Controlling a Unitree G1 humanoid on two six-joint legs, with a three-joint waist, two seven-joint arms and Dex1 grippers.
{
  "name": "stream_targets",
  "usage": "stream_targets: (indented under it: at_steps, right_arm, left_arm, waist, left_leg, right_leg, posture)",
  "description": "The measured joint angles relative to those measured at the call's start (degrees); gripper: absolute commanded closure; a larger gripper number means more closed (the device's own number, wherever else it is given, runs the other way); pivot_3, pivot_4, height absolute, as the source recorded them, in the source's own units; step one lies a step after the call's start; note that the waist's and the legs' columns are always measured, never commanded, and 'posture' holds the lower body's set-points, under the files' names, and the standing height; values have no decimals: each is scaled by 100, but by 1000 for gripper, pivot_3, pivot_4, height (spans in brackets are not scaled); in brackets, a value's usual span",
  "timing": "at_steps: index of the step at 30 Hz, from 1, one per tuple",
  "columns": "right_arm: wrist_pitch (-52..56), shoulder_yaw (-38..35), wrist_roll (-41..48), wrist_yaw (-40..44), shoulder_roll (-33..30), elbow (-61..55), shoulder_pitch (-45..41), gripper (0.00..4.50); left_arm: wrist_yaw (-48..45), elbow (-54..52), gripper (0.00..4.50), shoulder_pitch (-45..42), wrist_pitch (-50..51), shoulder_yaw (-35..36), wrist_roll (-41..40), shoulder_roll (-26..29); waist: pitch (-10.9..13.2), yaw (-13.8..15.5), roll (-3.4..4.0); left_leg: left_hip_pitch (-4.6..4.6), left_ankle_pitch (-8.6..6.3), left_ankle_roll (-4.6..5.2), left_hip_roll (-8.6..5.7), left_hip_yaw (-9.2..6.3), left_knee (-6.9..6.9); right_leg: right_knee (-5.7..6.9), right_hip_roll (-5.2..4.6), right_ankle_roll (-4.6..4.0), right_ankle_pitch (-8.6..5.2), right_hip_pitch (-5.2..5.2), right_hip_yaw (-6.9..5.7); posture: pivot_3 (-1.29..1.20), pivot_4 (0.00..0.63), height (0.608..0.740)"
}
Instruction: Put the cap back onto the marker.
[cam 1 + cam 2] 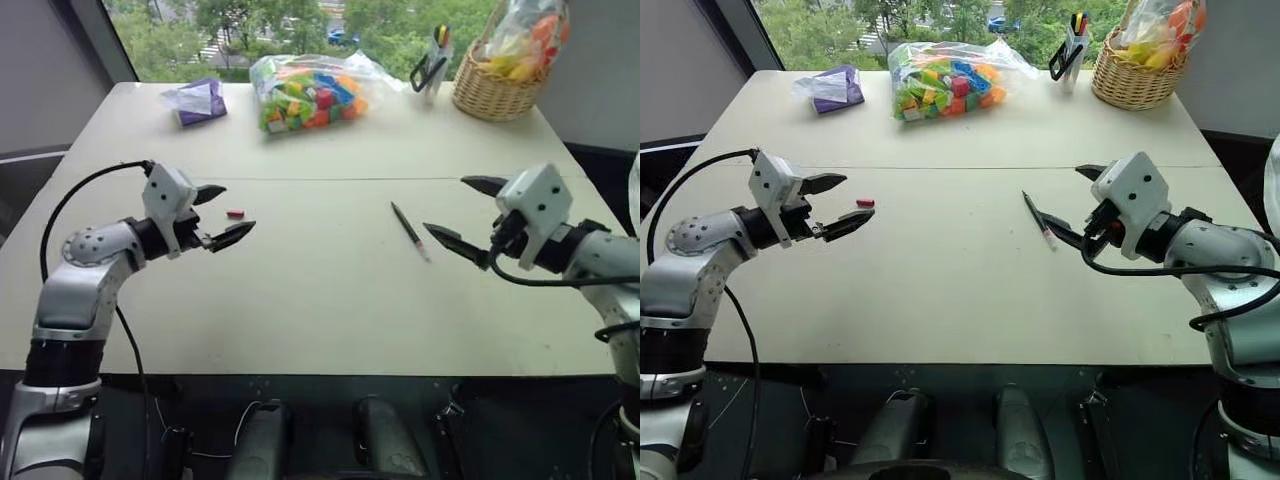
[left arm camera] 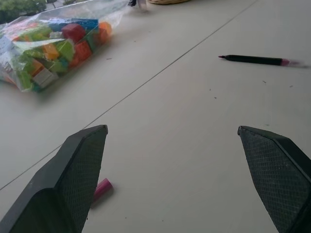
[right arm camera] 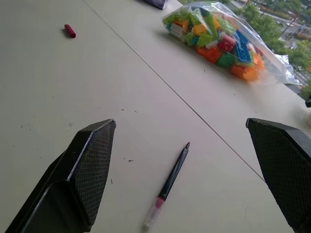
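You're at the very start here: nothing picked up yet. Both grippers hang above the table (image 1: 300,330) with their fingers spread wide and empty. The left gripper (image 1: 222,214) sits just beside the cap (image 1: 235,213), which lies on the left half of the table, between the two fingertips as seen from the head. The right gripper (image 1: 468,214) is near the marker (image 1: 410,230), which lies flat right of the middle, its pale reddish tip toward the near edge.

My read: the step in hand is the pickup, cap with the left, marker with the right. Next move calls for dropping each gripper down to table level and lining the fingers across the thing before closing. The cap is tiny and round, so it could roll or squirt out. The marker is thin and flat on the surface, so you'll need to get the fingertips low.

The left wrist view shows the cap (image 2: 102,189) tucked partly behind one finger (image 2: 73,184), so it isn't centred between them. The right wrist view shows the marker (image 3: 170,182) lying between the fingers but pointing along the gripper's line, not across.

The block bag (image 1: 310,92) and basket (image 1: 495,95) sit at the far edge, well apart.
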Motion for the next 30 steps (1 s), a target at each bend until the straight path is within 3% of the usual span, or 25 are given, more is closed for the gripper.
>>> stream_targets:
  at_steps: [30]
  right_arm:
    - [60, 110, 61, -161, 6, -103, -101, 64]
  left_arm:
    - [-77, 75, 0, 35, 129, -147, 24, -35]
  waist:
    - [0, 4, 0]
  left_leg:
    - [-3, 0, 0, 1, 0, -1]
  right_leg:
    - [-10, -1, 1, 1, 0, 1]
  posture:
    - [0, 150, 740]
